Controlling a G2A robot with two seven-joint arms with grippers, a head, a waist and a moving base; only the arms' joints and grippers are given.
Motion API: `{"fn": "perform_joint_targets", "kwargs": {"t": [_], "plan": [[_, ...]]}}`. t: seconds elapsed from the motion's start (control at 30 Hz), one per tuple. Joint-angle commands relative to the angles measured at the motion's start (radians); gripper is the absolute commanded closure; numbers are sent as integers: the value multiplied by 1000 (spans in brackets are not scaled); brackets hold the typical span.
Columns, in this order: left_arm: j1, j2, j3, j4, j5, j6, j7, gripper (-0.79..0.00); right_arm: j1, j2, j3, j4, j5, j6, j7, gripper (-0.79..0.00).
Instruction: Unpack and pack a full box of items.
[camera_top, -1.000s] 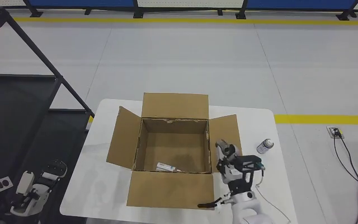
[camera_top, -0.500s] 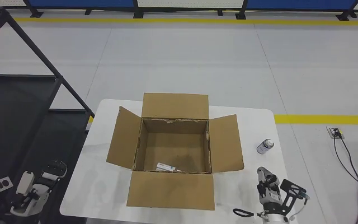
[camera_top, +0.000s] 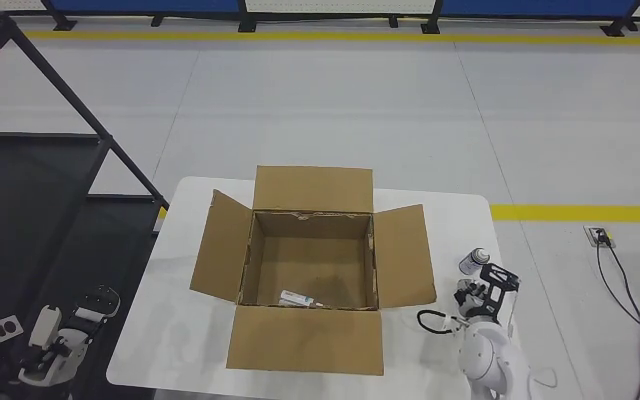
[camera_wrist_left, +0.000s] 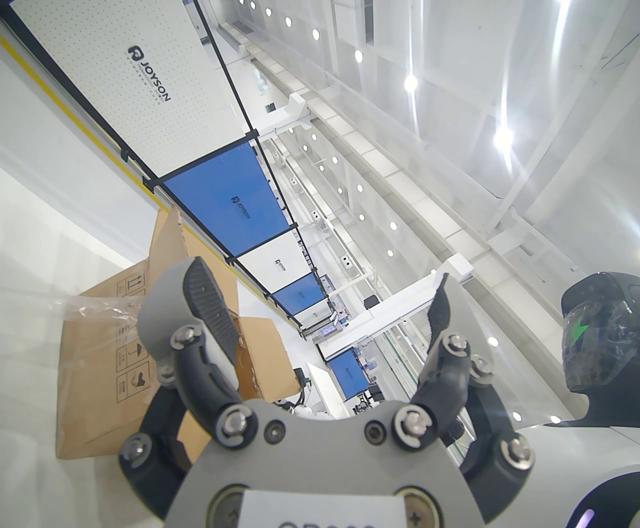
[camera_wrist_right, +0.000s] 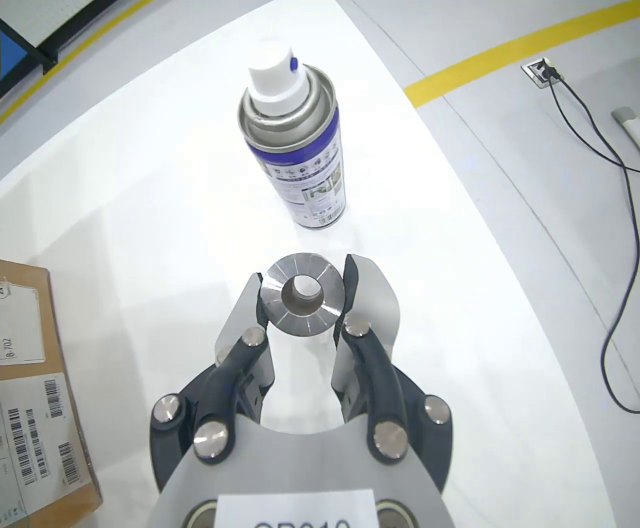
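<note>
Looking down from the top view, you have the open box in the middle of the table, a small packet against its near wall, and the spray can upright by the right edge with the right hand just beside it. In the left wrist view your left hand points upward, released and empty. In the right wrist view the right hand is clenched on a metal ring, near the can. Lower the ring flat onto bare table, apart from the can, so letting go doesn't topple it.
</note>
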Motion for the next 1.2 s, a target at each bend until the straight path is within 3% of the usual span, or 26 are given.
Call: {"fn": "perform_joint_targets", "kwargs": {"t": [0.0,0.03,0.07,0.1,0.2,0.23,0.3,0.33,0.43,0.57,0.83,0.97,1.07,1.17], "plan": [[0,0,0,0,0,0,0,-785,11,2,-5,5,-13,4,29,0],[0,0,0,0,0,0,0,-785,14,3,-6,5,-18,6,39,0],[0,0,0,0,0,0,0,-785,16,3,-8,5,-23,11,46,-49],[0,0,0,0,0,0,0,-785,17,4,-12,3,-28,13,53,-157],[0,0,0,0,0,0,0,-785,17,5,-19,-7,-37,26,75,-369],[0,0,0,0,0,0,0,-785,18,5,-20,-10,-41,31,83,-523],[0,0,0,0,0,0,0,-785,16,6,-24,-17,-44,38,92,-699],[0,0,0,0,0,0,0,-785,15,6,-26,-19,-46,41,95,-733],[0,0,0,0,0,0,0,-785,14,7,-28,-27,-50,54,108,-785],[0,0,0,0,0,0,0,-785,4,6,-24,-53,-24,75,77,-785],[0,0,0,0,0,0,0,-785,-103,-17,8,-249,235,142,-233,-785],[0,0,0,0,0,0,0,-785,-136,-18,-32,-357,247,50,-289,-785],[0,0,0,0,0,0,0,-785,-126,-9,-73,-418,185,-61,-242,-785],[0,0,0,0,0,0,0,-785,-70,-5,-118,-454,127,-104,-185,-785]]}}
